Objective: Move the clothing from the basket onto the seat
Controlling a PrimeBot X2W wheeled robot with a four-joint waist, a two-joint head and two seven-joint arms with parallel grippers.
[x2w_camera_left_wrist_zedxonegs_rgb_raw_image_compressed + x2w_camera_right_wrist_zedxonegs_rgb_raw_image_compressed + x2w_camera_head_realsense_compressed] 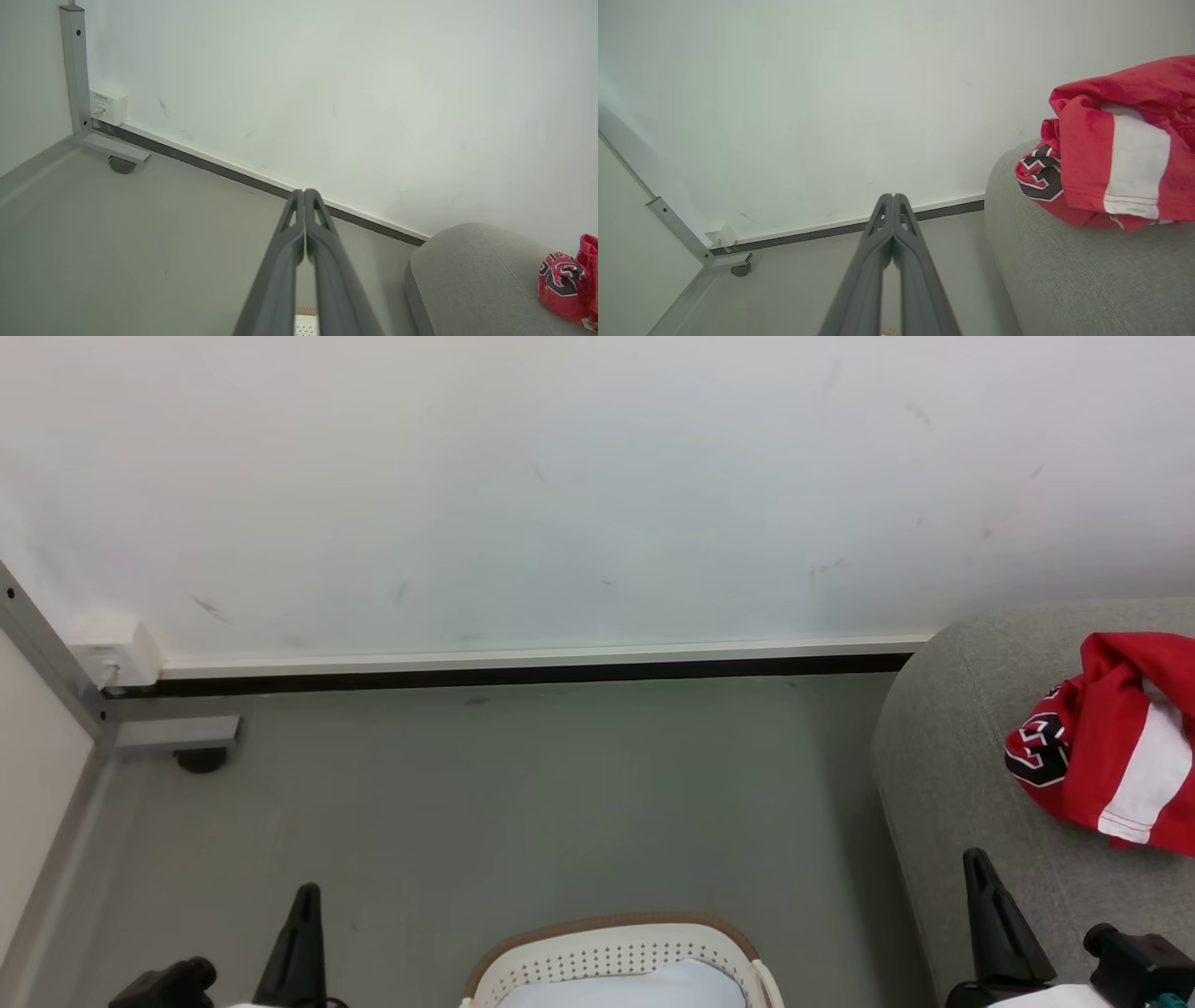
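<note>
The red clothing (pixel 1111 747) lies bunched on the grey seat (pixel 962 784) at the right; black-and-white numerals and a white stripe show on it (pixel 1115 154). From the left wrist view it is a small red heap (pixel 563 284) on the seat (pixel 472 275). The white basket (pixel 611 957) with its brown rim sits at the bottom centre, with something pale inside. My left gripper (pixel 306 896) is at the lower left, shut and holding nothing (pixel 304 192). My right gripper (pixel 976 859) is at the lower right over the seat's edge (pixel 1041 270), shut and holding nothing (pixel 893 196).
A white wall with a dark skirting strip (pixel 523 674) runs across the back. A grey metal frame foot on a castor (pixel 201 758) and a white wall socket (pixel 117 653) stand in the left corner. Grey floor (pixel 523 803) lies between wall and basket.
</note>
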